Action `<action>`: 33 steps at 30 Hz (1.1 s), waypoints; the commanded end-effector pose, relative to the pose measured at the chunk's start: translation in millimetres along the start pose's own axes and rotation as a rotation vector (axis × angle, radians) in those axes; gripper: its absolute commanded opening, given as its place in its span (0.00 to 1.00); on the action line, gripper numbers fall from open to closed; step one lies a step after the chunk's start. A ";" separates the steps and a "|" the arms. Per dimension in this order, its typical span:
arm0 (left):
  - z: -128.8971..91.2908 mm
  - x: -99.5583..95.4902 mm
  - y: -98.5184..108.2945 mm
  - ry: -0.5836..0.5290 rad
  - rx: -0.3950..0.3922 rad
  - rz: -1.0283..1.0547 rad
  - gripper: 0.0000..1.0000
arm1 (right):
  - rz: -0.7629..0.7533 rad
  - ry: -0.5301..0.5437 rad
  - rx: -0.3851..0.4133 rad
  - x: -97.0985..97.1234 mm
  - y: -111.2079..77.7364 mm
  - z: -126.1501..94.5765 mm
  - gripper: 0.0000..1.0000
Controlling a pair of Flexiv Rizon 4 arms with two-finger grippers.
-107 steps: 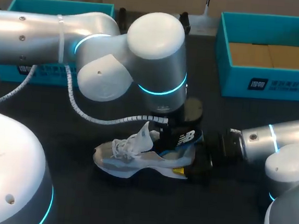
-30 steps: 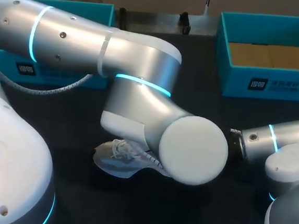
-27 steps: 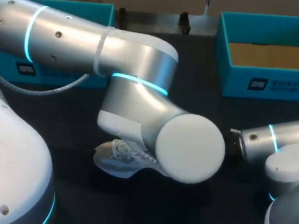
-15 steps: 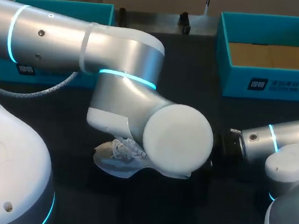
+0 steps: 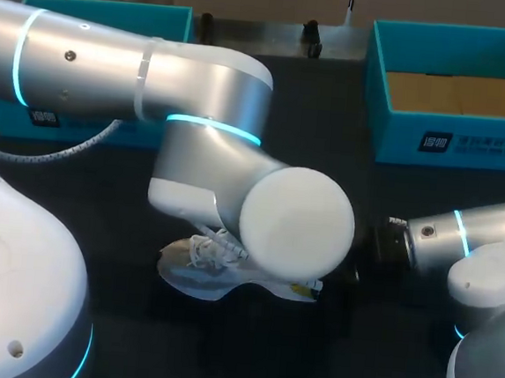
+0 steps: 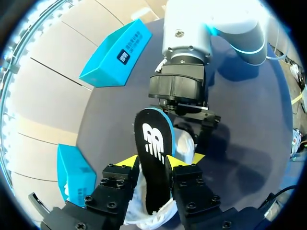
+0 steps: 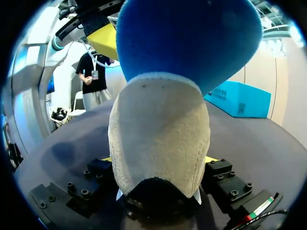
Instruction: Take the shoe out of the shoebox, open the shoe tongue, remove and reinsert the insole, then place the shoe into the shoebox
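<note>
A: Left side first?
B: Left gripper (image 6: 152, 163) is clamped on the insole (image 6: 153, 136): flat, black top, blue edge, near end down in the shoe (image 5: 194, 268).
A: The shoe?
B: White mesh, laced, on the dark table (image 5: 334, 364). Right gripper (image 7: 159, 160) pinches its fuzzy cream heel from both sides.
A: Box?
B: Teal cardboard shoebox (image 5: 452, 136), rectangular, brown inside, well apart at the far right.

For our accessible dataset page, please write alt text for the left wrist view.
The left gripper clamps a black, blue-edged insole over the white shoe. Beyond it, the right gripper grips that shoe.
</note>
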State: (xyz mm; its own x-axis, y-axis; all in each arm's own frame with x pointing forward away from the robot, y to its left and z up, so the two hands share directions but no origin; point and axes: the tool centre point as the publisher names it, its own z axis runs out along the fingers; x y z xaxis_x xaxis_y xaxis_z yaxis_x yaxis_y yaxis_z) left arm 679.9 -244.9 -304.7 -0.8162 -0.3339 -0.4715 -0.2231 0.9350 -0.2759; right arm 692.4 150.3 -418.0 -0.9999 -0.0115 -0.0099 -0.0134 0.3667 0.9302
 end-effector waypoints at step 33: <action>-4.9 -2.0 13.1 -0.007 -0.004 -0.004 0.00 | 0.001 -0.001 0.003 3.7 -3.8 3.5 0.00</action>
State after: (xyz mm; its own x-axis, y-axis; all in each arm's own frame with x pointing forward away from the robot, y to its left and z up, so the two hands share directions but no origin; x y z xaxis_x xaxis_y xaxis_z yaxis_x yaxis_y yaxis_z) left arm 681.9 -244.2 -313.5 -0.8142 -0.3368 -0.4730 -0.2420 0.9373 -0.2509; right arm 692.4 150.3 -418.0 -0.9999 -0.0115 -0.0099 -0.0134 0.3667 0.9302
